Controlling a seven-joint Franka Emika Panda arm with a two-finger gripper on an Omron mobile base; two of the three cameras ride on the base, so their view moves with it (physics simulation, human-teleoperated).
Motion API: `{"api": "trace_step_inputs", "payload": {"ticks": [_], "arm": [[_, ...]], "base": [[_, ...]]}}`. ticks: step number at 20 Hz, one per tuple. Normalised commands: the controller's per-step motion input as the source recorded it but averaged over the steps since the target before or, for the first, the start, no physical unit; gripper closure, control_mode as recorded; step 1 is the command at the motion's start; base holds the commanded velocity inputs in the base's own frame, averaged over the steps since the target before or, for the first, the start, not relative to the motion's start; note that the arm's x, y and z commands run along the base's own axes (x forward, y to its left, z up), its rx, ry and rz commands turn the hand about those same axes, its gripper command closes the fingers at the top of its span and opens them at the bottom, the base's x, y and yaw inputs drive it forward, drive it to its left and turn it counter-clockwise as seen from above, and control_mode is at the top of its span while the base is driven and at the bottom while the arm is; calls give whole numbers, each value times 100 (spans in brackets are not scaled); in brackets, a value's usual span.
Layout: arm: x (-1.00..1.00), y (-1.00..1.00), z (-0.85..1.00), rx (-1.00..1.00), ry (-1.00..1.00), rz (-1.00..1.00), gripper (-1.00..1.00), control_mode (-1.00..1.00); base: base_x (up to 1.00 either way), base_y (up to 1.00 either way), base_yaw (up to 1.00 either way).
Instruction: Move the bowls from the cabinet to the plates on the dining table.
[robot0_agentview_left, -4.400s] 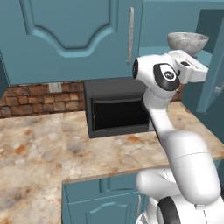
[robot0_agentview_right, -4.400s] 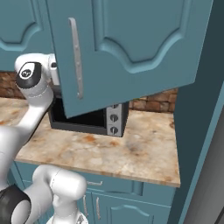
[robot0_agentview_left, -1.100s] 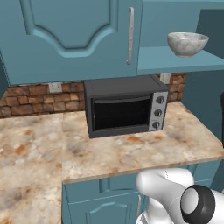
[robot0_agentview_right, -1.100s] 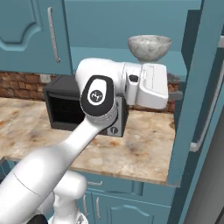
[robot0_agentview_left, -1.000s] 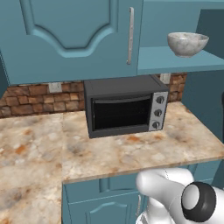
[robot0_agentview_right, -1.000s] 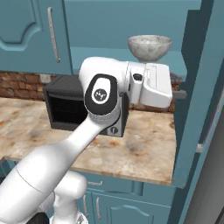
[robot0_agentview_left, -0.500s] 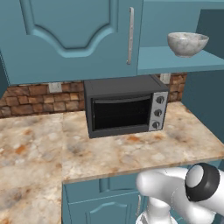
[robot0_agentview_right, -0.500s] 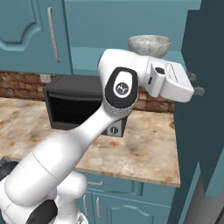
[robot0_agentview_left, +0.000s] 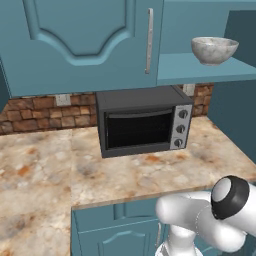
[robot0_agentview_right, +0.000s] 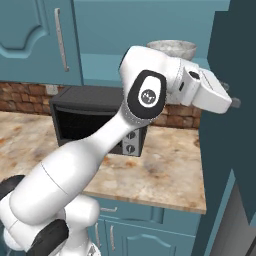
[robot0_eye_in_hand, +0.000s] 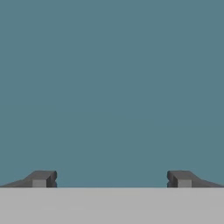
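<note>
The jaws (robot0_eye_in_hand: 112, 178) stand spread wide with nothing between them, facing a flat teal surface, most likely the open door (robot0_agentview_right: 235, 95) of the cabinet (robot0_agentview_left: 80, 45). Beyond the marbled desk (robot0_agentview_left: 45, 170) and the black oven (robot0_agentview_left: 142, 122), the grey-white bowl (robot0_agentview_left: 214, 50) sits upright on the cabinet's teal shelf (robot0_agentview_left: 200, 72), near its front edge. It looks stiff, smooth, rather heavy and breakable; a pinch over the rim, one finger inside and one outside, seems the safest hold.
</note>
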Motion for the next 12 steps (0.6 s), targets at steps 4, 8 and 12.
{"api": "trace_step_inputs", "payload": {"ticks": [4, 8, 12], "arm": [[-44, 5, -3, 0, -8, 8, -100, -100], [-43, 24, -6, -1, -11, 10, -100, -100], [-35, 42, -6, -2, -7, 16, -100, -100]], "base": [[0, 0, 0], [0, 0, 0], [0, 0, 0]]}}
